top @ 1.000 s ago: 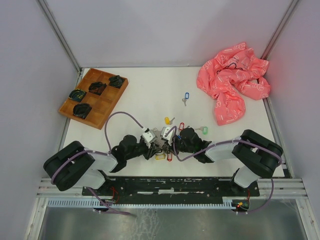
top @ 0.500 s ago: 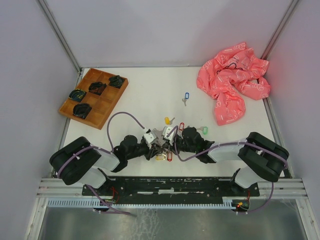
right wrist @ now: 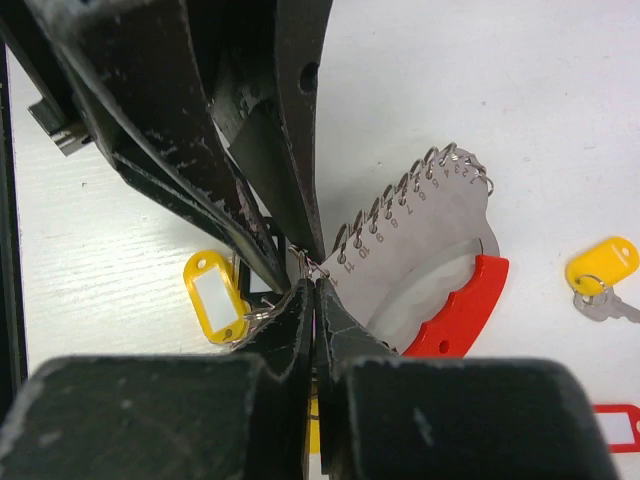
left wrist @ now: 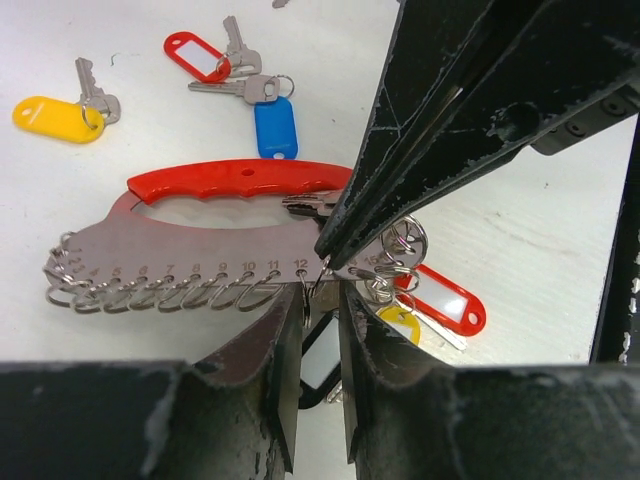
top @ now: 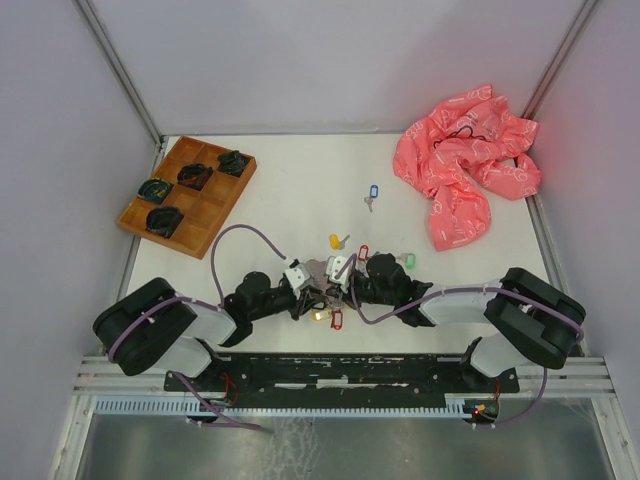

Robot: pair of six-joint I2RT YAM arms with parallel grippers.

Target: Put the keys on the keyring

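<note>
At the near edge of the table (top: 290, 200), the keyring (left wrist: 200, 240) lies long axis across your left pincer (left wrist: 320, 300), jaws part-spread astride a dark tag (left wrist: 320, 365), grip unclear; your closed right pincer (left wrist: 328, 255) meets its hooked edge (left wrist: 180, 290).

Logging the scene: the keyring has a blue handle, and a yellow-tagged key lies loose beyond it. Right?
Not quite. The left wrist view shows the keyring has a red handle, not blue. The yellow-tagged key does lie loose beyond it.
</note>
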